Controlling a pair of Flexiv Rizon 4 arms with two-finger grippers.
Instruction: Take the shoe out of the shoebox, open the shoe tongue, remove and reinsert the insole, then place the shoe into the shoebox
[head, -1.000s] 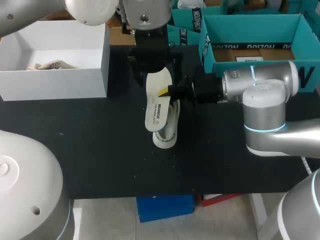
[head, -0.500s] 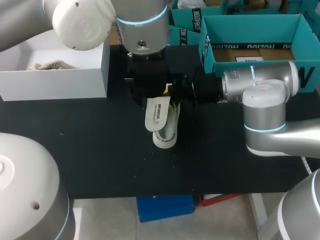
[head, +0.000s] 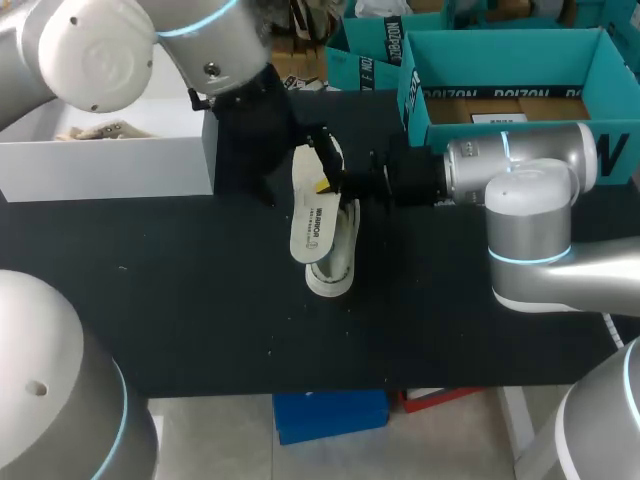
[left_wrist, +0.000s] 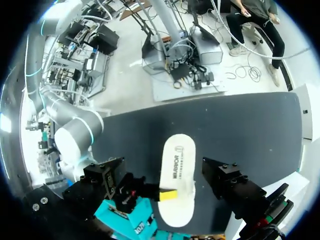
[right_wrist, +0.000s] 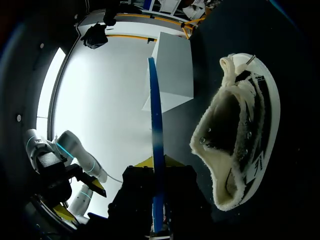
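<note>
The black matte surface (head: 200, 300) fills most of the head view. My left arm (head: 100, 50), grey and thick-jointed, enters from ten o'clock and bends down toward the centre. My right arm (head: 520, 180) comes in from three o'clock and lies level, its forearm pointing at nine o'clock.

The white rectangular cardboard shoebox (head: 110, 165) stands open at ten o'clock, well apart from the shoe. The cream-white fabric shoe (head: 338, 262) stands upright on the surface near the centre, out of the box, with its opening facing up.

The flat white insole (head: 312, 215) is out of the shoe, held just beside it and overlapping it on the nine o'clock side. The right tool is clamped on the insole's long edge – in the right wrist view the insole (right_wrist: 156, 125) stands edge-on between the yellow tips.

The left tool (head: 322, 148) hovers at the insole's twelve o'clock end. Its fingers (left_wrist: 227, 182) stand wide apart on either side of the insole (left_wrist: 177, 165) – not touching it.
</note>
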